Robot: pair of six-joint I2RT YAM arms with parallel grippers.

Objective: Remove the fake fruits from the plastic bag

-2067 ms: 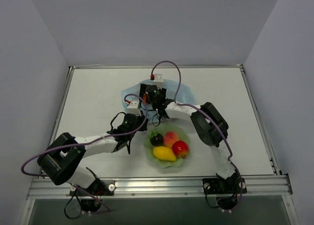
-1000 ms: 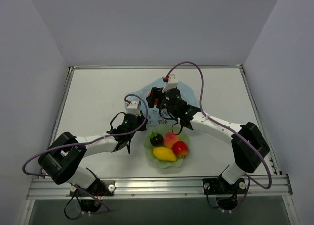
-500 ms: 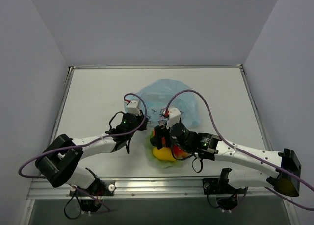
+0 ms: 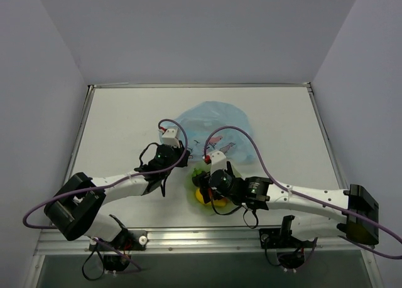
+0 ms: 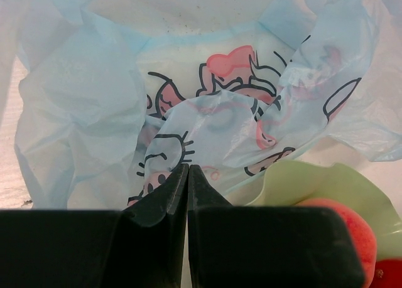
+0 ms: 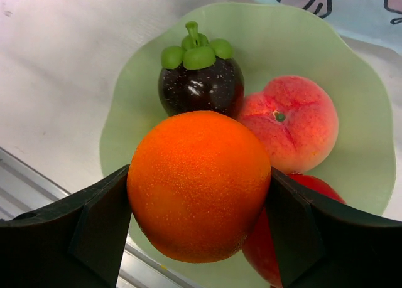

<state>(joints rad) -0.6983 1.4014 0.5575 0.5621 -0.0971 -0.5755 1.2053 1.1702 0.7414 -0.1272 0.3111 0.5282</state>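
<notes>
The right gripper (image 4: 204, 185) hovers over the green bowl (image 4: 190, 192); the left gripper (image 4: 181, 158) meets the plastic bag (image 4: 220, 122)

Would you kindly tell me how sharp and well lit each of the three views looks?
Left wrist view: the cartoon print on the crinkly light-blue plastic bag is sharp, its top washed out, the black left pincer nearly featureless. Right wrist view: the round orange fake fruit shows crisp pebbled skin. Top external view: even, soft light.
</notes>
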